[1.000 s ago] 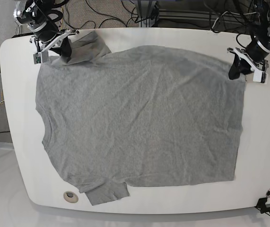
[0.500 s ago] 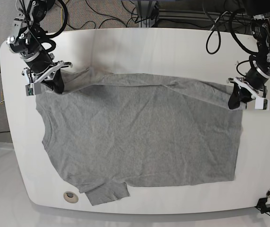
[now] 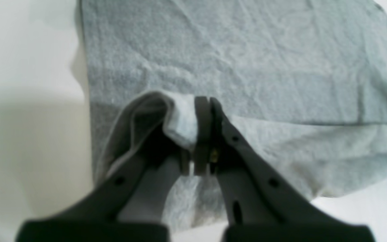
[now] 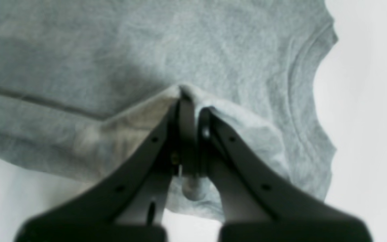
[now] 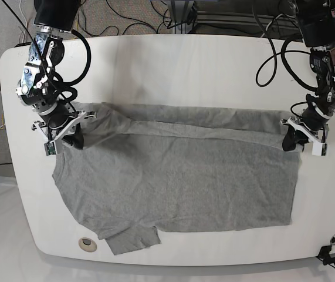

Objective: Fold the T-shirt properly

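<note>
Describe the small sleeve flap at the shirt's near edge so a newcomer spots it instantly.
On the white table lies a large grey T-shirt; follow its edge nearest the bottom of the base view leftward. There a short, roughly four-sided flap juts out past that edge, right of a round metal-rimmed disc. Unlike the corners up by the hands, nothing grips it.

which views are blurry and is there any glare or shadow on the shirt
left wrist view: gripper soft and out of focus, shirt weave fairly clear beyond it, a soft shadow along its edge; right wrist view: gripper blurred too, table pale and washed out; base view: sharper overall, even light, no strong glare on the shirt
</note>
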{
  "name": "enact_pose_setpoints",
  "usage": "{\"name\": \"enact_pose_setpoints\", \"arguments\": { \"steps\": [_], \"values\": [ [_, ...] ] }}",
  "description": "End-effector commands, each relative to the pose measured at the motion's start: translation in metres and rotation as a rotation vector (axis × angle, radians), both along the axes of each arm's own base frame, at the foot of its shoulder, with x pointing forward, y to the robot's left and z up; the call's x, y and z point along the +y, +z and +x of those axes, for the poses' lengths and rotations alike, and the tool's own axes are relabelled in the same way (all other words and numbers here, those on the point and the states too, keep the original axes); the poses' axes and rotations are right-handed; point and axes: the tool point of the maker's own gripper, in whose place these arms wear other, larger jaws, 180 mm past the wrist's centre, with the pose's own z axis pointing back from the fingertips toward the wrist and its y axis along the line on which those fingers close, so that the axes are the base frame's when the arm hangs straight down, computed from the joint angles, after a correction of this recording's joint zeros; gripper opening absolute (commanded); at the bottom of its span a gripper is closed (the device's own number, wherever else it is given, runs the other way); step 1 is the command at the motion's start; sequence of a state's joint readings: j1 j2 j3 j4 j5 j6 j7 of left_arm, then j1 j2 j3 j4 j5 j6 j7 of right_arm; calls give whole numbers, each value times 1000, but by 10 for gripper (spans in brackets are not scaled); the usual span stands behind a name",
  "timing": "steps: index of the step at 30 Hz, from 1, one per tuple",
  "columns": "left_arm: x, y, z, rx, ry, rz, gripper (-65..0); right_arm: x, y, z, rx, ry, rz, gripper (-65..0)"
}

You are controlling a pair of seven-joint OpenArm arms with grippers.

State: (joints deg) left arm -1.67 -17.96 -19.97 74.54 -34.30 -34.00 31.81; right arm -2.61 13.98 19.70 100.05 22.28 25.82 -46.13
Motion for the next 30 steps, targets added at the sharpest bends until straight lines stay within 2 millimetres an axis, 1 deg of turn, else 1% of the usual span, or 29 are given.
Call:
{"name": "enact_pose_setpoints", "arguments": {
  "steps": [1,5,7,9,11,13,15,17,19,21,23,25,26,28,29,30],
  "values": [
    [6,25,17,-78,2,13,-650,-7,12,20,-47,15,-31,-650],
    [9,32,26,-89,-2,64,-650,-10,9,31,-41,34,-53,-650],
    [10,33,30,-91,-3,91,-650,-12,4,37,-27,31,-48,-650],
    [5,29,34,-82,-4,96,-650,-13,1,43,-35,22,-25,-650],
    [7,22,34,-62,2,104,-650,-15,-1,48,-46,13,-8,-650],
    [8,22,37,-60,6,102,-650,-16,-5,50,-48,6,5,-650],
    [8,22,38,-62,6,102,-650,-9,-12,51,-40,26,11,-650],
    [9,21,38,-59,8,99,-650,-2,-11,57,-55,45,18,-650],
    [9,21,38,-59,8,99,-551,-1,-19,57,-37,43,29,-650],
    [9,21,38,-59,8,99,-491,-1,-20,59,-45,37,38,-650],
    [8,21,38,-59,6,99,-454,-5,-16,62,-56,33,31,-650],
    [10,22,38,-59,7,102,-434,-11,-16,63,-50,30,19,-650],
    [10,22,39,-60,7,104,-415,-12,-11,68,-64,28,16,-650],
    [10,22,39,-60,7,104,-355,-15,-10,68,-62,26,2,-650],
    [11,23,39,-60,7,105,-321,-18,-12,68,-55,25,-30,-619],
    [12,24,39,-62,8,111,-296,-22,-13,68,-49,22,-62,-542]
  ]
}}
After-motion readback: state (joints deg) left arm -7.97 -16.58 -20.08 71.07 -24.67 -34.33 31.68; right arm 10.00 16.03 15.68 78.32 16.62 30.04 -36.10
